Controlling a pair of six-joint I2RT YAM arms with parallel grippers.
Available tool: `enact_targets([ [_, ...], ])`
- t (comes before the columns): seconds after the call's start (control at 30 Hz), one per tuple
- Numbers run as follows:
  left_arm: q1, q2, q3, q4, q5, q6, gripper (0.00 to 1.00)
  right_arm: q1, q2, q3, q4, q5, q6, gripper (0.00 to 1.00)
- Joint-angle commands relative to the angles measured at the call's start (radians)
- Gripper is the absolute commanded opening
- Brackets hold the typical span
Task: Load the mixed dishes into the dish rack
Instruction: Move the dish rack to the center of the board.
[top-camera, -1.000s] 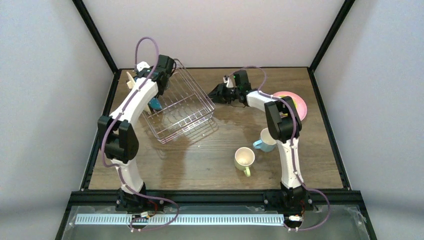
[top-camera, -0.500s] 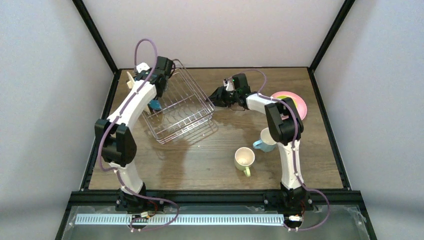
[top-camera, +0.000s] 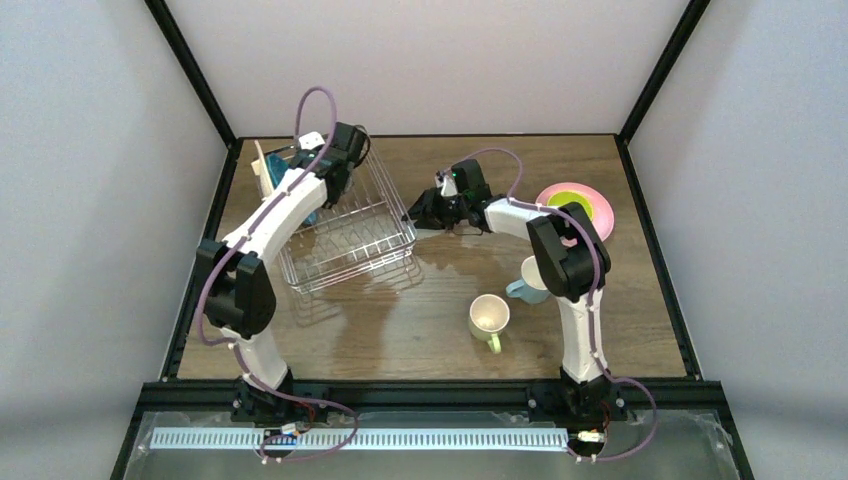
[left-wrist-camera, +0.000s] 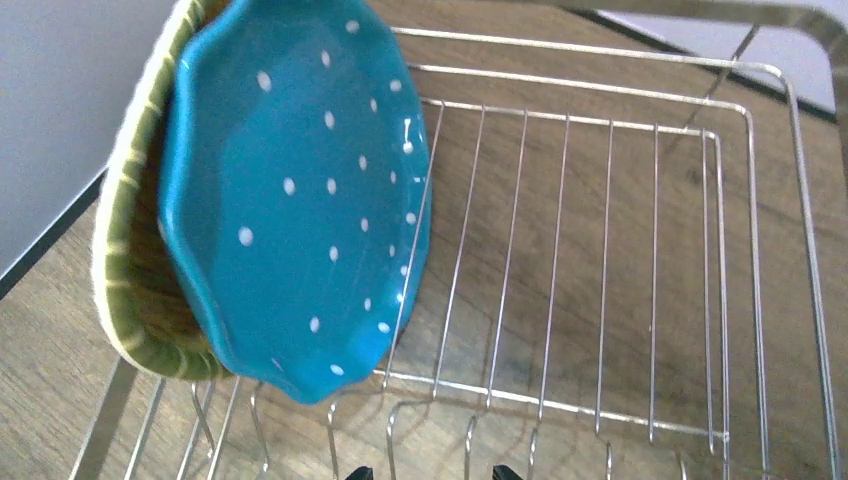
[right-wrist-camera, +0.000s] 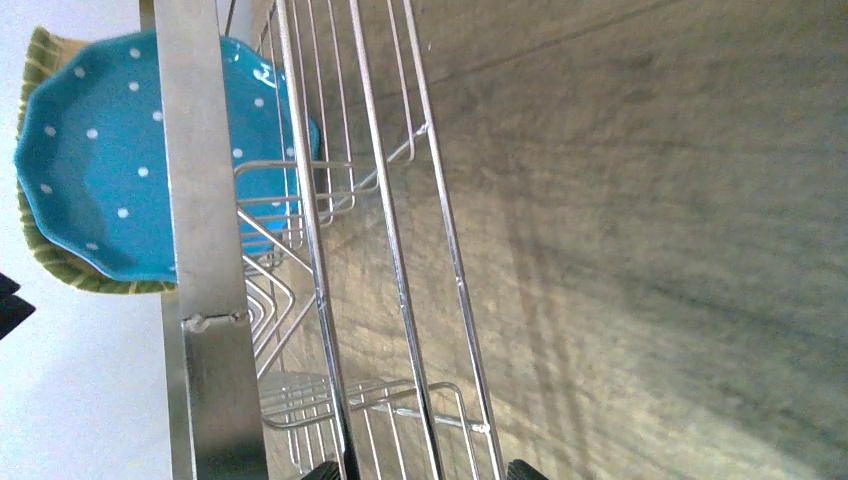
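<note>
From above, the silver wire dish rack (top-camera: 350, 240) sits left of middle on the tabletop (top-camera: 400, 330). Both arms crowd its far and right edges, and outside it are two mugs, a light-blue mug (top-camera: 528, 282) half behind the right arm and a yellow-green mug (top-camera: 489, 316), plus one pink plate (top-camera: 607, 215) carrying one lime-inside bowl (top-camera: 570, 200). Left wrist cam: the left tool (left-wrist-camera: 432, 472) is released, tips apart over the rack floor, and one teal dotted plate (left-wrist-camera: 300, 200) stands on edge against one olive-green woven plate (left-wrist-camera: 130, 280). Right wrist cam: the right tool (right-wrist-camera: 422, 468) gapes wide, rack wires between its tips, nothing pinched.

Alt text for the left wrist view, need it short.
Teal dotted plate stands on edge in a silver wire dish rack, at the frame's left, leaning back on a woven-look plate behind it. Wood tabletop shows through the remaining wires.
</note>
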Motion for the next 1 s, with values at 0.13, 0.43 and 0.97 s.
enact_targets([
  [0.13,-0.035,-0.020,-0.079,0.037,0.036,0.041,0.67,0.071,-0.099,-0.083,0.005,0.030,-0.013,0.95],
  [0.43,-0.034,0.036,-0.033,0.139,0.198,0.069,0.73,0.085,-0.166,-0.123,-0.125,0.061,-0.102,0.96],
  [0.97,-0.044,0.232,0.223,0.187,0.327,0.045,0.78,0.074,-0.193,-0.007,-0.382,0.180,-0.284,0.96],
])
